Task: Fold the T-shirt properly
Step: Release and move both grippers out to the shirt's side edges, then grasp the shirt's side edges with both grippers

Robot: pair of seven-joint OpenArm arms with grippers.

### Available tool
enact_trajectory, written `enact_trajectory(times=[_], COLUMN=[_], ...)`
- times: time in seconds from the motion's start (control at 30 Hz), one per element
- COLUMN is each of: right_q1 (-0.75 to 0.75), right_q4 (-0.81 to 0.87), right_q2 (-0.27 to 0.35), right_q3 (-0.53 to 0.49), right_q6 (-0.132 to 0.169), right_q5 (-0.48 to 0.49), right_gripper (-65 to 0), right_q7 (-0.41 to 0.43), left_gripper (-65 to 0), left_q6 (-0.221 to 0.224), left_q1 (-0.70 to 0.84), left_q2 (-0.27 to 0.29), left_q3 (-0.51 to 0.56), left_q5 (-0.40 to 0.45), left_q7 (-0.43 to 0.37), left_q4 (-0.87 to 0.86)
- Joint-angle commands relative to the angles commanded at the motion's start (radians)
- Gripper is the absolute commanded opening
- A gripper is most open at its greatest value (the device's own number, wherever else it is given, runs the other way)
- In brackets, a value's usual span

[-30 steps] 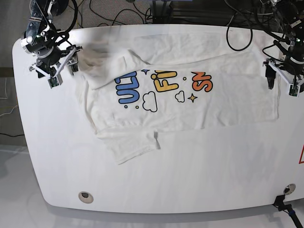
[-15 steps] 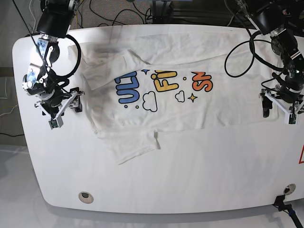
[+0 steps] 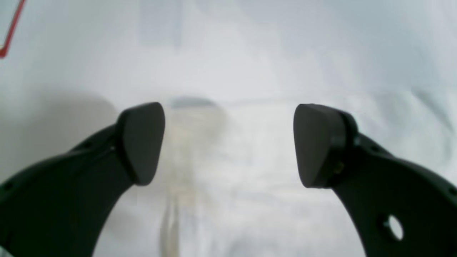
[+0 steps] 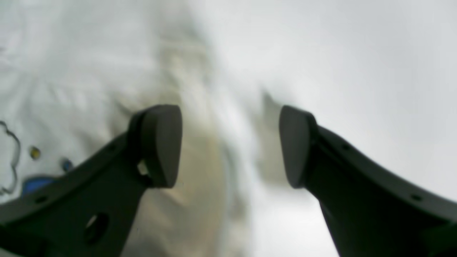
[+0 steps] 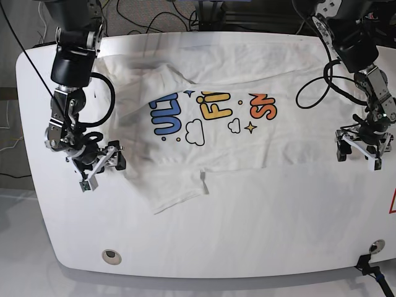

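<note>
The white T-shirt [image 5: 238,151] lies partly folded on the table [image 5: 260,223], its colourful print facing up and one sleeve [image 5: 176,192] pointing toward the front edge. My right gripper [image 5: 101,171] hovers open at the shirt's left side, just over the fabric edge. In the right wrist view that gripper [image 4: 228,146] straddles a blurred edge of the T-shirt [image 4: 71,71], with nothing between its fingers. At the shirt's right hem corner my left gripper [image 5: 357,154] stands open. In its own view the left gripper [image 3: 228,146] is over the T-shirt [image 3: 257,167] near the hem line.
Cables [image 5: 154,18] run behind the table's back edge. A round hole [image 5: 110,254] sits near the front left, a black clamp [image 5: 371,263] at the front right corner. A red mark [image 5: 392,204] lies at the right edge, and a red mark [image 3: 9,34] shows in the left wrist view.
Both arms have moved toward the table's front along the shirt's sides, the right from the upper sleeve to the lower left edge, the left down to the right hem corner. Both stay open.
</note>
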Motion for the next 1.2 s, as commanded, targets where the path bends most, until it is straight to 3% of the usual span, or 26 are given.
enact_trajectory(times=[0.17,0.33,0.47,0.73,0.8,0.97,1.1,1.2], right_q1=[0.026,0.04,0.035,0.029,0.029,0.028,0.028,0.017], right_q4=[-0.078,-0.123,-0.123,-0.121,-0.121,-0.121,-0.121,-0.121], right_q2=[0.0,-0.02,-0.041,-0.071,-0.075,-0.075,-0.075,-0.075], right_q3=[0.0,0.0,-0.014,-0.064,-0.064,-0.066,-0.066,-0.066], right_q6=[0.0,0.003,0.068,0.072,0.072,0.072,0.072,0.072], right_q5=[0.0,0.002,-0.006,-0.002,-0.005,-0.005,-0.005,-0.003], right_gripper=[-23.4,-23.4,-23.6,-24.3,-29.4,-50.8,-57.2,-63.0], right_q7=[0.028,0.041,0.037,0.037,0.037,0.037,0.037,0.037], left_gripper=[-11.7,-11.7,-11.7,-11.7,-11.7,-11.7,-11.7,-11.7], left_q6=[0.0,0.0,0.0,0.0,0.0,0.002,0.009,0.063], left_q1=[-0.037,-0.038,-0.038,-0.038,-0.038,-0.038,-0.032,-0.031], left_q2=[-0.035,-0.043,-0.043,-0.046,-0.055,-0.057,-0.057,-0.057], left_q3=[0.0,0.0,-0.002,-0.009,-0.035,-0.052,-0.054,-0.054], left_q5=[-0.002,-0.003,-0.006,-0.008,-0.008,-0.005,-0.003,-0.003], left_q7=[-0.044,-0.051,-0.051,-0.052,-0.052,-0.052,-0.052,-0.052], left_q4=[-0.126,-0.144,-0.144,-0.144,-0.144,-0.144,-0.146,-0.147])
